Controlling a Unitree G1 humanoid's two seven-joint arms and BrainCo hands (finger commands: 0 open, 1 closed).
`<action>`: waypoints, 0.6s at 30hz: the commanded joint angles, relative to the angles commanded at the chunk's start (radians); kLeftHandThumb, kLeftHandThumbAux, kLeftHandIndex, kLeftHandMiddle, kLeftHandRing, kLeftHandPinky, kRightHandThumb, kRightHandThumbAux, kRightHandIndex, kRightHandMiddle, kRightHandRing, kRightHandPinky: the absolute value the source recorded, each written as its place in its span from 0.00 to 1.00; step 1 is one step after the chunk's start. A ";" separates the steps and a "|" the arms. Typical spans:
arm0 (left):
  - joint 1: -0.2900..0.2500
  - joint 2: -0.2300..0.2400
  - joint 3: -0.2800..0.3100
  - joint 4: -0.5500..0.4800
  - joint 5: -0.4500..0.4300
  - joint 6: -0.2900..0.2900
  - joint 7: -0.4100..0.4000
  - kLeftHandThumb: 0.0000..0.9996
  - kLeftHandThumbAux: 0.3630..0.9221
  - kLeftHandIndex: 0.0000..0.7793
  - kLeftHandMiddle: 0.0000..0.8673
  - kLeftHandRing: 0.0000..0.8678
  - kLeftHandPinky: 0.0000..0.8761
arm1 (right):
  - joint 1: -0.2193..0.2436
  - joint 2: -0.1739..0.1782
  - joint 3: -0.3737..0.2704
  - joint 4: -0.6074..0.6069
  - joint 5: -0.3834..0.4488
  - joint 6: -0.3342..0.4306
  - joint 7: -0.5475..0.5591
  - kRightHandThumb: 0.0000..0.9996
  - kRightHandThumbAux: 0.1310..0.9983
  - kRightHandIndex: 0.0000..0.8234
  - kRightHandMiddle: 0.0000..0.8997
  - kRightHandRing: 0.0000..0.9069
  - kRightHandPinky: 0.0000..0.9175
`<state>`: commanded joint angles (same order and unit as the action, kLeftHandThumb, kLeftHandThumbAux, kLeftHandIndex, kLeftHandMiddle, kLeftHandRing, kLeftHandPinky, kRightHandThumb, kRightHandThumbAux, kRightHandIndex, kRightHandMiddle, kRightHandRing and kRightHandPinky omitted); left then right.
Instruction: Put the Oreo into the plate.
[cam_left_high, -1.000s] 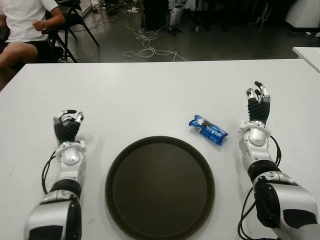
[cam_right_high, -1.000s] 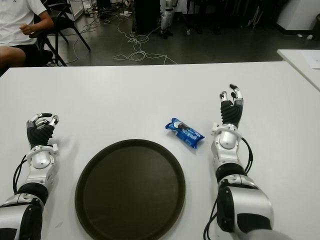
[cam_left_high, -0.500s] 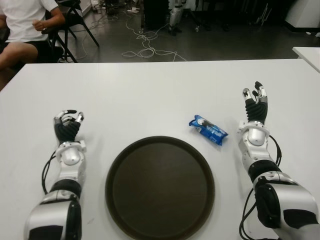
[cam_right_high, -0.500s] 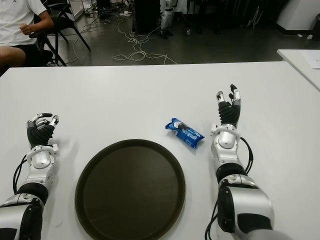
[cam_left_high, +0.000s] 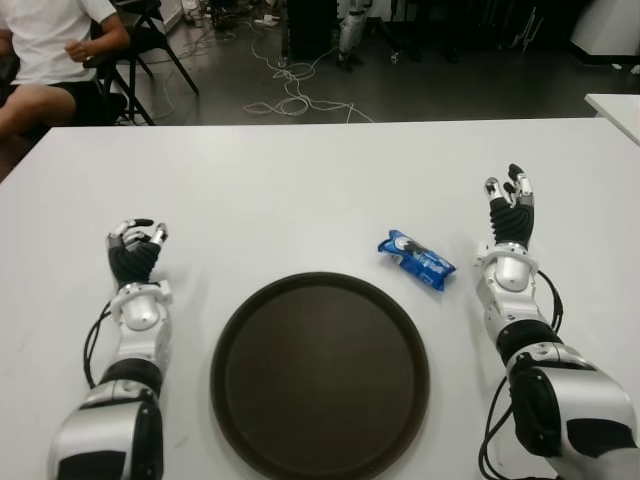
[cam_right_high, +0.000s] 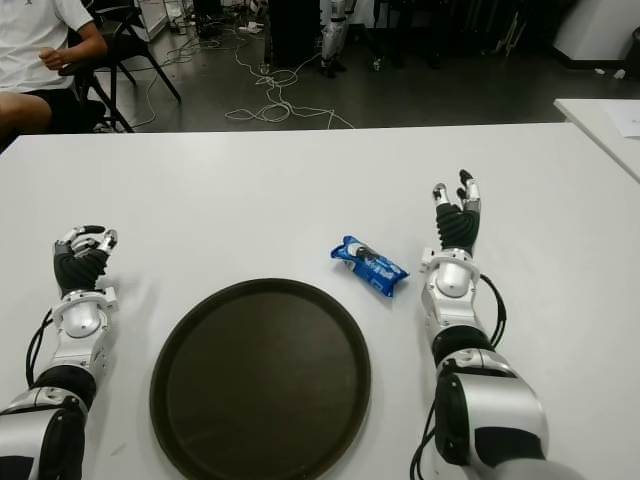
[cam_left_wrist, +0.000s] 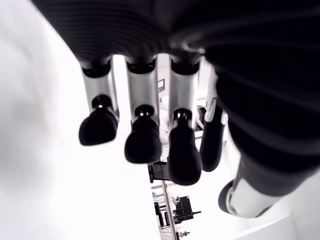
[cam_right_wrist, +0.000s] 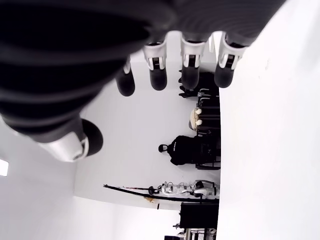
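Observation:
The Oreo (cam_left_high: 416, 259) is a blue packet lying on the white table (cam_left_high: 300, 190), just beyond the plate's right rim. The plate (cam_left_high: 320, 385) is a round dark brown tray near the front edge, with nothing on it. My right hand (cam_left_high: 508, 190) shows to the right of the Oreo, a short gap away, fingers (cam_right_wrist: 157, 75) straight and spread, holding nothing. My left hand (cam_left_high: 137, 238) shows to the left of the plate, its fingers (cam_left_wrist: 142, 142) curled with nothing in them.
A person (cam_left_high: 50, 45) sits on a chair beyond the table's far left corner. Cables (cam_left_high: 295, 95) lie on the dark floor behind the table. The corner of another white table (cam_left_high: 618, 105) shows at the right.
My right hand has shifted slightly to the left, toward the Oreo, and its fingers have straightened a little. The left hand, Oreo and plate have not moved.

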<state>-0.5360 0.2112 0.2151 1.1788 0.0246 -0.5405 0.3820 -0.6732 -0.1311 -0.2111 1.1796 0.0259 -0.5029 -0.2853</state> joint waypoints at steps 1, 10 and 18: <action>0.001 -0.001 -0.001 0.000 0.001 -0.002 0.002 0.70 0.64 0.56 0.86 0.87 0.87 | 0.000 -0.001 0.000 0.000 0.000 0.001 0.001 0.55 0.40 0.00 0.00 0.00 0.00; 0.002 -0.006 -0.007 -0.004 0.008 -0.009 0.021 0.71 0.63 0.56 0.88 0.89 0.90 | 0.003 -0.015 0.014 -0.008 -0.010 0.020 0.043 0.50 0.41 0.00 0.00 0.00 0.00; 0.004 -0.014 -0.014 -0.009 0.014 0.001 0.035 0.70 0.63 0.56 0.87 0.88 0.89 | 0.073 -0.085 0.082 -0.189 -0.051 0.069 0.184 0.41 0.37 0.00 0.00 0.00 0.00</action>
<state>-0.5315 0.1970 0.2014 1.1701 0.0384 -0.5396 0.4170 -0.6000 -0.2158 -0.1292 0.9906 -0.0255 -0.4339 -0.1010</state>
